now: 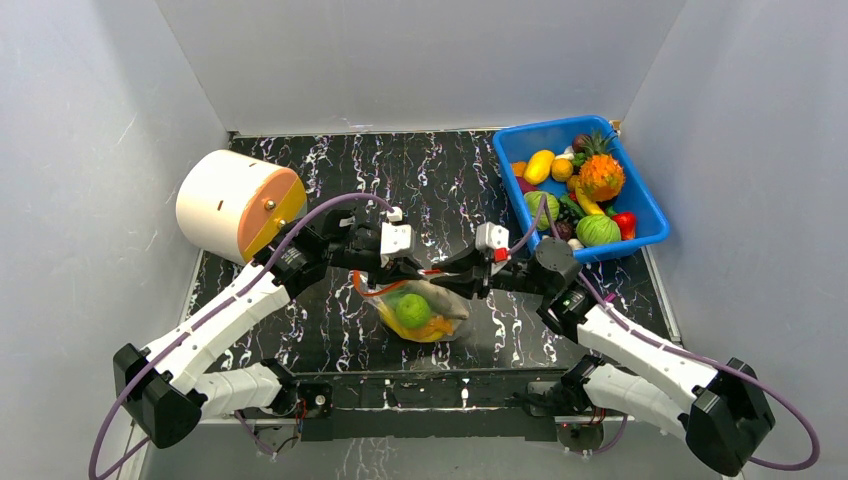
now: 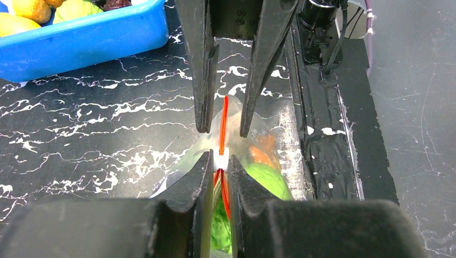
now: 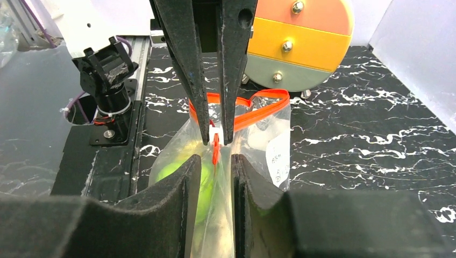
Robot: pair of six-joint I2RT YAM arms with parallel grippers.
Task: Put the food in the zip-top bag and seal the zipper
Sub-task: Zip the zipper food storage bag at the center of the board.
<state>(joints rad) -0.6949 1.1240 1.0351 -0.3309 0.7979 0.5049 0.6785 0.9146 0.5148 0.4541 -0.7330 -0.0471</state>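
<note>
Left pincer (image 2: pixel 219 161) is closed narrow on the small white slider (image 2: pixel 221 156) that rides the zipper (image 3: pixel 258 110), one fingertip on each side of it. Right pincer (image 3: pixel 216 161) meets it nose to nose from the opposite side. Its jaws stand a little apart astride the same red strip, and whether they press the film cannot be told.

On the right pincer's side of the slider the zipper runs as a single line. Beyond the slider, toward the left arm, it spreads into an open loop, so that part of the mouth gapes.

The zip-top bag (image 1: pixel 450 305) hangs from the two pincers over the middle of the near worktop (image 1: pixel 440 180), its belly sagging toward the arm bases. Inside it lie a round green piece (image 1: pixel 412 310), a yellow piece (image 1: pixel 432 331) beneath it, an orange piece (image 2: pixel 263 153) and a pale whitish piece (image 3: pixel 259 137).

A blue bin (image 2: pixel 86 40) heaped with more toy fruit sits at the far right corner. A white-and-orange cylinder (image 1: pixel 225 200) lies on its side at the far left.
</note>
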